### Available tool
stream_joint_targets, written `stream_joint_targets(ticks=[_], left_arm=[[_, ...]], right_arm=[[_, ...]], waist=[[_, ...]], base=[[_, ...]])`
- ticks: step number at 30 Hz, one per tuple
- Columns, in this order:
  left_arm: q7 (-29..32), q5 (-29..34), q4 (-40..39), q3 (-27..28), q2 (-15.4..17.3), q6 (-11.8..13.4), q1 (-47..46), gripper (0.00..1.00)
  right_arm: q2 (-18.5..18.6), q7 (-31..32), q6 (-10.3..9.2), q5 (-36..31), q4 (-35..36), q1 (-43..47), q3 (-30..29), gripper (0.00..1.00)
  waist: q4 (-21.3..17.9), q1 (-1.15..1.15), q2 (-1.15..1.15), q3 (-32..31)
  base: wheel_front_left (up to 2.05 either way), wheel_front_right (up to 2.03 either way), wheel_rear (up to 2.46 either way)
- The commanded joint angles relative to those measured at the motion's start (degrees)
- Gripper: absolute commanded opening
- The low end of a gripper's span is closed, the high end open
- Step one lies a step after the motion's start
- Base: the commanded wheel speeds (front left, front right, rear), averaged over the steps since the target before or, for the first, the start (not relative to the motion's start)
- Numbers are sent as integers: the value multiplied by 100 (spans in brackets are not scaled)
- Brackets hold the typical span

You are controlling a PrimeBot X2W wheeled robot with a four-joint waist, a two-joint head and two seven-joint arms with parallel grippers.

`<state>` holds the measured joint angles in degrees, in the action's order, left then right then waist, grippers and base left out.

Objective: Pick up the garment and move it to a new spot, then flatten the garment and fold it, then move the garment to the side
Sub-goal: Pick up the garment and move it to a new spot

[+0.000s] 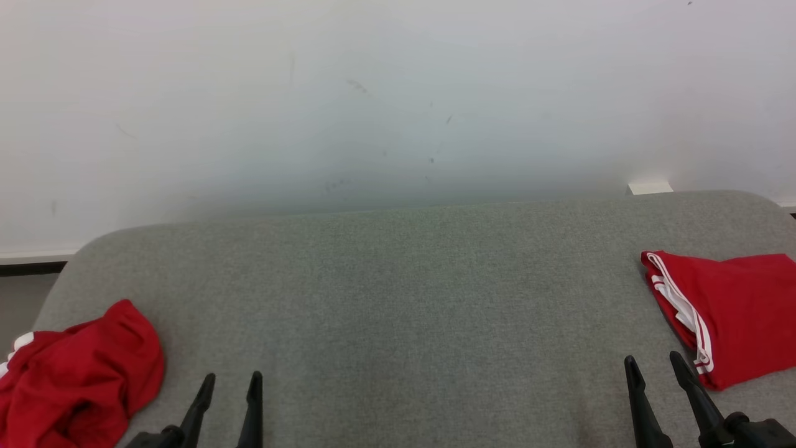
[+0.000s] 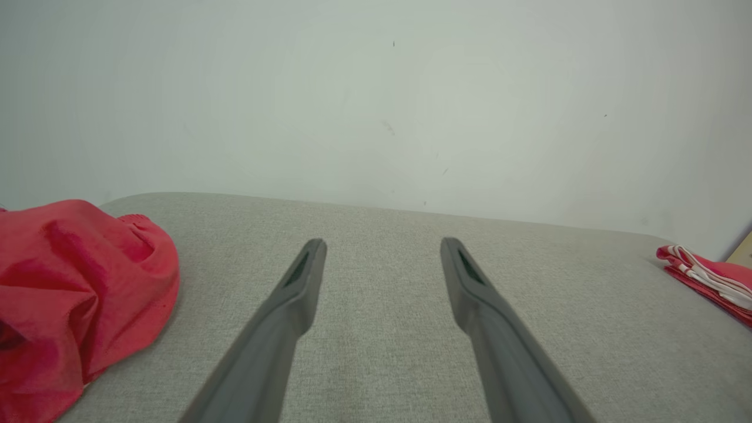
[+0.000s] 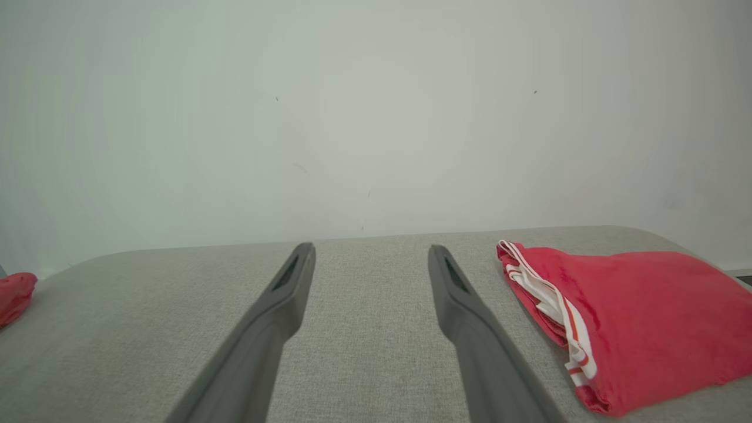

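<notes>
A crumpled red garment lies in a heap at the near left of the grey cushioned surface; the left wrist view has the crumpled garment at its left edge. My left gripper stands open just right of it, not touching, with nothing between its fingers. A second red garment with white stripes lies folded flat at the far right. My right gripper is open just left of its near corner, apart from the folded garment.
A pale wall rises right behind the cushioned surface. A small white block sits at the back right edge. The surface's left end rounds off near the heap, with floor beyond.
</notes>
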<state>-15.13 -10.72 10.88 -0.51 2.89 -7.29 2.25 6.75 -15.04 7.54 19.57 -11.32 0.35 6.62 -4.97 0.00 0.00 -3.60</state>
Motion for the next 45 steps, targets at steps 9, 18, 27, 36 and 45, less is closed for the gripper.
stream_joint_targets(ticks=[9, 18, 27, 36, 45], left_arm=[[1, 63, 45, -7, 14, -17, -97, 100], [1, 196, 68, 131, 13, -5, -163, 100], [1, 234, 169, 286, 31, 4, -232, 100], [1, 211, 310, 425, 29, 15, -283, 100], [1, 108, 428, 505, 83, -3, -481, 100]], right_arm=[[-15, -15, -12, 13, -48, 84, -27, 100], [-84, -14, -12, 85, -99, 96, 181, 100], [-183, -14, -12, 134, -160, -54, 314, 100], [-219, -15, -13, 165, -297, -242, 544, 100], [-239, -14, -13, 206, -377, -379, 659, 100]], waist=[[246, 0, 0, 0], [999, 0, 0, 0], [1830, 0, 0, 61], [2469, 0, 0, 91], [2517, 0, 0, 139]], base=[[0, 0, 0], [0, 0, 0], [0, 0, 0], [0, 0, 0], [0, 0, 0]])
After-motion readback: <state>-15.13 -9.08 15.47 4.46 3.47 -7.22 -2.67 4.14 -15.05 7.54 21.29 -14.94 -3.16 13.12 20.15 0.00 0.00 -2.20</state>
